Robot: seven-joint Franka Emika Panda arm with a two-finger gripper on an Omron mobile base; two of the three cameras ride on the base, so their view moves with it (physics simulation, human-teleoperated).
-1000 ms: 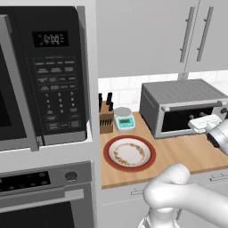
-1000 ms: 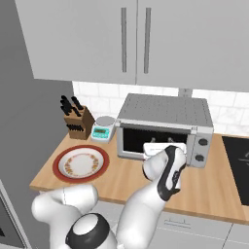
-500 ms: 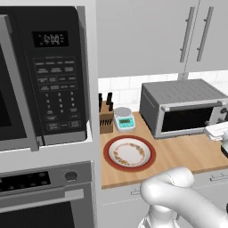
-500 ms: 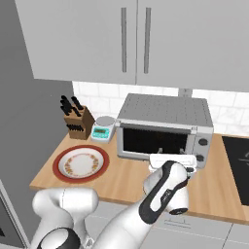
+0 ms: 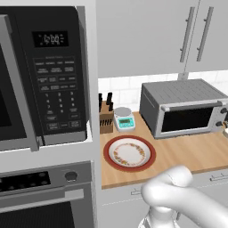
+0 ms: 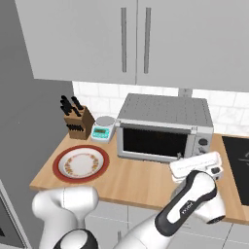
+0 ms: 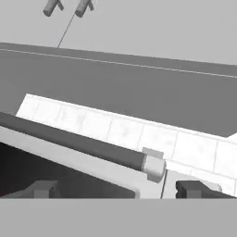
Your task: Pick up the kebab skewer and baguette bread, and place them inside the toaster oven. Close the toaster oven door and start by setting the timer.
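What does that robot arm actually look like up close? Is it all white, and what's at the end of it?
Mostly smooth, glossy white, made of rounded tube-like segments with bulging elbows. The arm has a dark grey-black band along one section bearing small lettering too small to read. At its end sits a flat, white block-shaped hand. The gripper has two small, dark grey, squarish fingertips. No cables are visible.

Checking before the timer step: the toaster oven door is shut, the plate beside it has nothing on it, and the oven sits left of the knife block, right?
One slip: the toaster oven sits to the right of the knife block, not left, as the right base view shows. Its door does look shut, and the plate carries no food.
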